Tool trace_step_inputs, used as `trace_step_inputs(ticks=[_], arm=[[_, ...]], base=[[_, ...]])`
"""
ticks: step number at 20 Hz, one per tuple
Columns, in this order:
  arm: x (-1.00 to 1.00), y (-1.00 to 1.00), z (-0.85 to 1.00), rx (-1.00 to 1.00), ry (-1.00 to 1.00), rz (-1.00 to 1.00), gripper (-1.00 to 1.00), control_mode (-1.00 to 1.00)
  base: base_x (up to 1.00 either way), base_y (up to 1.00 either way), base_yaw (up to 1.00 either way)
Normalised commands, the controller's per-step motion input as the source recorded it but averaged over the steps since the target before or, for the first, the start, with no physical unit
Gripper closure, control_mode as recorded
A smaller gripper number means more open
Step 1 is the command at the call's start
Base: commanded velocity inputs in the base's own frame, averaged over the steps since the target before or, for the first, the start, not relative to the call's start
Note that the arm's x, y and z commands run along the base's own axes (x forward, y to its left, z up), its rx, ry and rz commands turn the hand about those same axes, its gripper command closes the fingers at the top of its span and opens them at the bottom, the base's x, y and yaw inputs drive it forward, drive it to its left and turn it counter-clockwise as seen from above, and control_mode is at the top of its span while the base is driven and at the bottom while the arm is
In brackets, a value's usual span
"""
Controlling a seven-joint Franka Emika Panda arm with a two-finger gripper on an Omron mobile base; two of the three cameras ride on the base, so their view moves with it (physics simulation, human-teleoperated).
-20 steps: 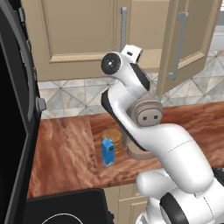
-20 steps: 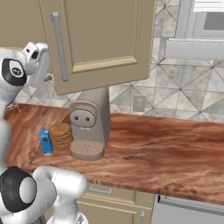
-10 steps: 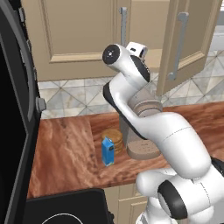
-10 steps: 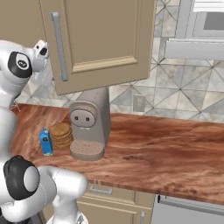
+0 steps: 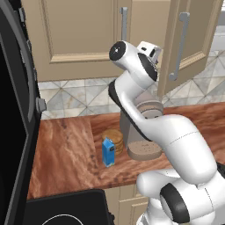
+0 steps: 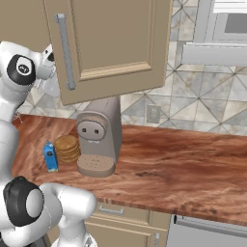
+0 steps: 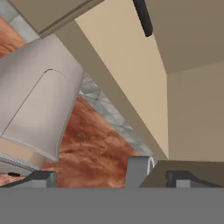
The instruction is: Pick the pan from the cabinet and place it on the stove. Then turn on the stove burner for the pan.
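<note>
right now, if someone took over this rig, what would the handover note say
Gripper: jaws open, empty, raised by the cabinet's open door.
Pan: a thin black handle pokes out inside the cabinet; the pan itself is hidden.
Stove: black corner at lower left in the left base view, nothing on what shows.
Done: door open. Left: grasp the pan, set it on the stove, turn its knob.

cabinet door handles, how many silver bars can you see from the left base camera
2. One handle runs down the closed door right above the arm's wrist; the other handle is on the door swung open to the right. More handles may lie outside that view.
</note>
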Motion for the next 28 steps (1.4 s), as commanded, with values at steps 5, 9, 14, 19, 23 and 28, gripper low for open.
trace_step_inputs(ticks=[5, 9, 14, 19, 23, 28], arm=[[-0.63, -0.52, 0.00, 0.00, -0.02, -0.10, -1.00, -1.00], [-0.49, -0.65, 0.00, 0.00, 0.00, -0.10, -1.00, -1.00], [-0.64, -0.73, 0.00, 0.00, -0.02, -0.11, -1.00, -1.00], [-0.77, -0.77, 0.00, 0.02, -0.05, -0.13, -1.00, -1.00], [-0.72, -0.71, 0.00, 0.02, -0.05, -0.13, -1.00, -1.00], [-0.45, -0.66, 0.00, 0.02, 0.00, -0.11, -1.00, -1.00]], base=[[0.00, 0.00, 0.00], [0.00, 0.00, 0.00], [0.00, 0.00, 0.00], [0.00, 0.00, 0.00], [0.00, 0.00, 0.00], [0.00, 0.00, 0.00]])
